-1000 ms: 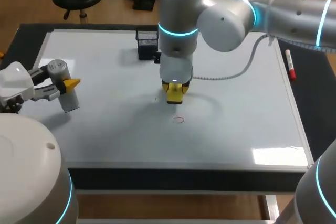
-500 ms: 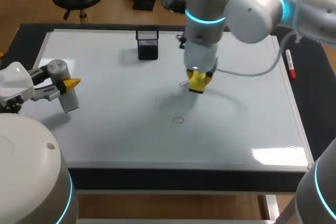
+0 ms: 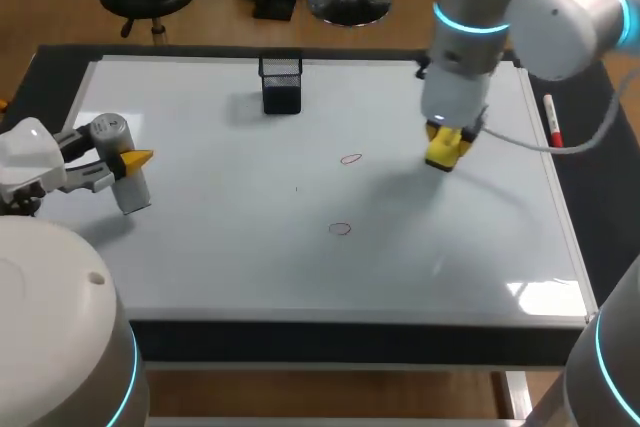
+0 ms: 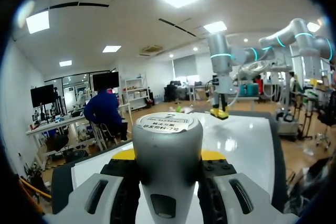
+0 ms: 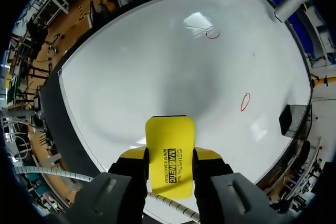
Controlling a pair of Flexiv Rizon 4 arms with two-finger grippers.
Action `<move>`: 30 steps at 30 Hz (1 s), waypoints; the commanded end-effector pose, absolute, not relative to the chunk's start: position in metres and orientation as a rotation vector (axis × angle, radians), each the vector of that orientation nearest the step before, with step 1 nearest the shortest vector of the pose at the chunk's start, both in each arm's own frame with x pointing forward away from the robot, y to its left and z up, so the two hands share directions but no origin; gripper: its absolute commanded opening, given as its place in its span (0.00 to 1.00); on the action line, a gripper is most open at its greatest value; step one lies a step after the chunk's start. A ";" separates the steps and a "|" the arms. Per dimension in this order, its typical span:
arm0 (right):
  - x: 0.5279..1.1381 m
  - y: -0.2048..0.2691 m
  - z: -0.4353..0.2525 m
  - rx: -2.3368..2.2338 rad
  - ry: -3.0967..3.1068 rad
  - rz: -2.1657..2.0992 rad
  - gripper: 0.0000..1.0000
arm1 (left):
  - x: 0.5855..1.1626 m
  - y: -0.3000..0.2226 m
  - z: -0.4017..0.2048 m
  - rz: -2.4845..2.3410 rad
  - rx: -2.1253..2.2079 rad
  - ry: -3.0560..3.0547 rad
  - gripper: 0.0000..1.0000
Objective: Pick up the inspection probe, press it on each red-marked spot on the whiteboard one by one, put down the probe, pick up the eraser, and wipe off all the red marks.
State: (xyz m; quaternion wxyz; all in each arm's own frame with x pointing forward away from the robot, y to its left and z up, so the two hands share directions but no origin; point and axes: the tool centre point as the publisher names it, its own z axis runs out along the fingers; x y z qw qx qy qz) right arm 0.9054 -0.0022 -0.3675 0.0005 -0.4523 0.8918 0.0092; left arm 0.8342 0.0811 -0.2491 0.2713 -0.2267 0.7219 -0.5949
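Eraser held over the board's right side, 2 red marks off to its left.
The right gripper (image 3: 447,142) is clamped on the yellow eraser (image 5: 169,140), whose long axis runs out along the fingers toward the whiteboard (image 3: 480,237). The nearer red mark (image 3: 350,159) lies to my left, and the other red mark (image 3: 340,229) sits farther forward. The left gripper (image 3: 128,160) grips the probe (image 4: 167,150), roughly upright, at the left edge.
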 end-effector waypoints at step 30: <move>0.888 -0.097 -0.377 -1.182 2.914 0.067 0.00 | 0.834 0.079 -0.249 -1.598 -0.612 1.937 0.00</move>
